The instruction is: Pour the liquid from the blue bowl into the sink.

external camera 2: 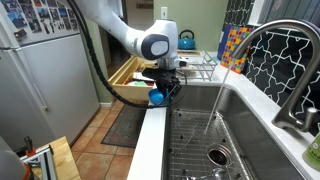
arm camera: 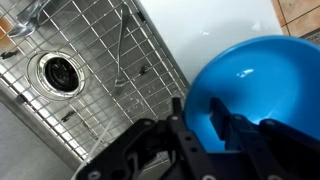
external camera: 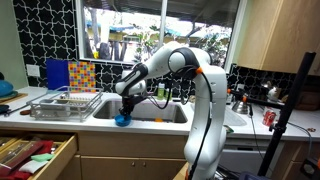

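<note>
One white arm (external camera: 200,95) reaches down to the front edge of the sink (external camera: 155,114), and the gripper (external camera: 124,106) there is closing on the bowl's rim. In the wrist view the jaws are still partly open around that rim, one finger (arm camera: 181,120) outside the bright blue plastic, its mate inside. The bowl rests on the pale counter (arm camera: 210,30) strip along the basin's front. It is just beside the wire grid (arm camera: 90,50) that lines the sink's floor, and the round drain (arm camera: 60,72) lies well apart from it. I cannot tell whether any liquid is inside.

Writing is scarce from where I stand. A red can (external camera: 268,118) sits on the counter past the arm, its label too small to read. The papers on the fridge (external camera 2: 40,80) door are only a blur.

The room is a home kitchen, with a steel basin, a curved faucet (external camera 2: 265,55) and black-and-white patterned tile (external camera: 40,35) on the wall. A window (external camera: 150,35) sits behind the sink and wood cabinets (external camera: 275,35) hang above. A wire rack (external camera: 55,103) stands on the counter next to the sink, with multicoloured boards (external camera: 72,73) upright behind it. A drawer (external camera: 35,153) below the rack stands open. A kettle (external camera 2: 186,40) shows farther back, and a dark mat (external camera 2: 125,122) lies on the tiled floor (external camera 2: 95,140).
</note>
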Available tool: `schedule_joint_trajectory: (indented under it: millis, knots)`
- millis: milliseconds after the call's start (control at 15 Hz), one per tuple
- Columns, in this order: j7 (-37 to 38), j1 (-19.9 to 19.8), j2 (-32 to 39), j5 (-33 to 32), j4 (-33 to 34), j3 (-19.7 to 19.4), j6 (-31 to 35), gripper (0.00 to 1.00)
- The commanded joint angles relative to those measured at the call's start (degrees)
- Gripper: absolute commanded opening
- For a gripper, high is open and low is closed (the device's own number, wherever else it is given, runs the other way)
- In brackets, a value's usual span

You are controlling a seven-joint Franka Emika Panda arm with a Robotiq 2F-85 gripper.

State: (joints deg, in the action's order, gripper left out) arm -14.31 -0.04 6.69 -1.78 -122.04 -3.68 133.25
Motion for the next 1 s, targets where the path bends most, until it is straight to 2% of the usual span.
schedule_joint_trajectory:
  millis: [0,133,267,333,533,933]
  knots:
    - [2.08,-0.94,0.66,-2.08,0.70,0.50,0.37,0.06]
    - [3.80,-1.03,-0.51,-5.06,0.93,0.02,-0.42,0.02]
    - [6.00,-1.24,-2.40,-9.61,1.44,-0.59,-1.81,0.05]
    - [7.48,-1.31,-3.44,-13.19,1.83,-0.92,-3.03,0.02]
    - [11.95,-1.35,-5.84,-25.79,3.01,-1.14,-7.66,0.04]
    - [17.75,-0.62,-6.64,-47.54,3.74,1.49,-14.69,0.04]
